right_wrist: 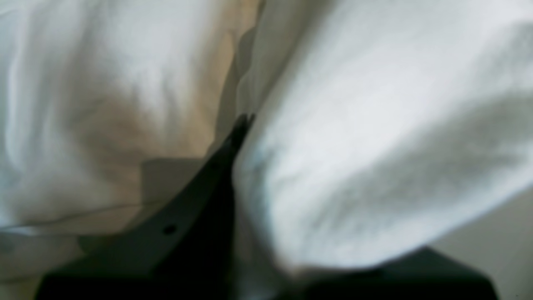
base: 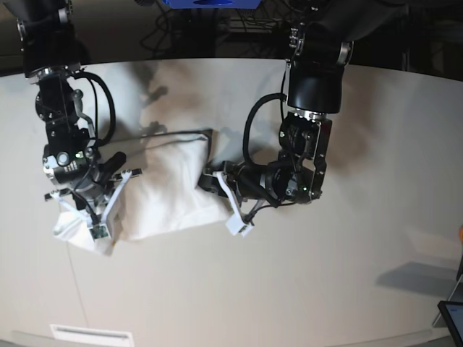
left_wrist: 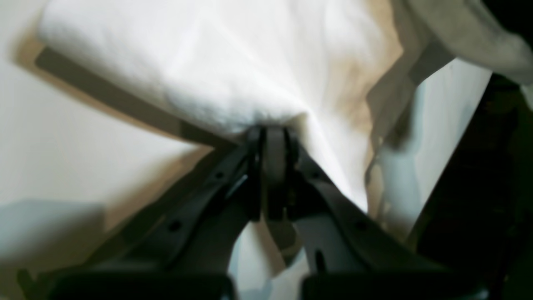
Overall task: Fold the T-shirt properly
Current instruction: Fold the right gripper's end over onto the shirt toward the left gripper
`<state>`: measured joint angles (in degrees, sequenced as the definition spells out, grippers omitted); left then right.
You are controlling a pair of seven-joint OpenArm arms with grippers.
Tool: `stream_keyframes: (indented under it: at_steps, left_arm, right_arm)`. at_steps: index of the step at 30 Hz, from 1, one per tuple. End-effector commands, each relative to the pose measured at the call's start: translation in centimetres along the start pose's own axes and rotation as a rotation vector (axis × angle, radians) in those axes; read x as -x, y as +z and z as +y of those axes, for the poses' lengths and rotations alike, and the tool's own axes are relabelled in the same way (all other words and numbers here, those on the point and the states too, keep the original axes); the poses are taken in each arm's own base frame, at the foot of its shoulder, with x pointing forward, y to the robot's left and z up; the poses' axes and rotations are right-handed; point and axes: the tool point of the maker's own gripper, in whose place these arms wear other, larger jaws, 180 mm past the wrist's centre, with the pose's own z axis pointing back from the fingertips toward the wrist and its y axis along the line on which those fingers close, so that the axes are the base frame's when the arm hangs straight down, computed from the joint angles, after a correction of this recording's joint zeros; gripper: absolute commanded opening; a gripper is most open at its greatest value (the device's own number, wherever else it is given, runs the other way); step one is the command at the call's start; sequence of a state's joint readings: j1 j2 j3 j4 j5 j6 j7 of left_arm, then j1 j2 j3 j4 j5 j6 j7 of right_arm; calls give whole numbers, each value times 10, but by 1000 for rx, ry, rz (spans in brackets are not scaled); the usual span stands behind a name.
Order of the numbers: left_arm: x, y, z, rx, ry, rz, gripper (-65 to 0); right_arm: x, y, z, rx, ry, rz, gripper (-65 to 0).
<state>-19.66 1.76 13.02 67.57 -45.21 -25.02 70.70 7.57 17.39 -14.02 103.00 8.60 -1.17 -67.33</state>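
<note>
The left gripper (left_wrist: 272, 133) has its jaws pressed together on a pinch of white cloth at the edge of the T-shirt (left_wrist: 216, 62); fabric fans out from that pinch, and the far side of the cloth is blurred and overexposed. The right gripper (right_wrist: 243, 121) shows only one dark finger, the other buried under a white fold, so its tips cannot be seen; it is clenched, with cloth bunched against it. From the base view, the T-shirt (base: 170, 191) lies as a folded white bundle on the pale table (base: 304, 289), between the two arms. The left gripper (base: 217, 182) sits at the bundle's edge nearer the left arm, the right gripper (base: 98, 210) at the opposite edge. No print or neck label is visible; the folds hide them.
</note>
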Motion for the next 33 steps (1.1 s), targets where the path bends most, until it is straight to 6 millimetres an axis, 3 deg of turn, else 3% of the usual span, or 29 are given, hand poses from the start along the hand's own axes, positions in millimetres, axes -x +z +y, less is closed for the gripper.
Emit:
stream_keyframes:
  at_steps: [1,10,19,25,29,33]
  left_arm:
    - [-22,3,-12,28,-24,-53,-632]
    - [-38,9,-12,21,-48,-78,-632]
    - [-43,15,-9,11,-57,-90,-632]
    - [-56,66,28,-98,-64,-156,-632]
    - [-55,119,69,-202,-2,-189,-632]
    - [-42,170,103,-334,13,-217,-632]
  right_arm:
    - [-20,6,-4,11,-5,-65,-635]
    - [-21,5,-1,18,-82,-70,-635]
    - [-29,5,20,92,76,-90,-637]
    - [-37,4,36,117,133,-106,-637]
    - [-37,1,53,88,148,-98,-637]
    - [-41,-1,56,84,149,-100,-637]
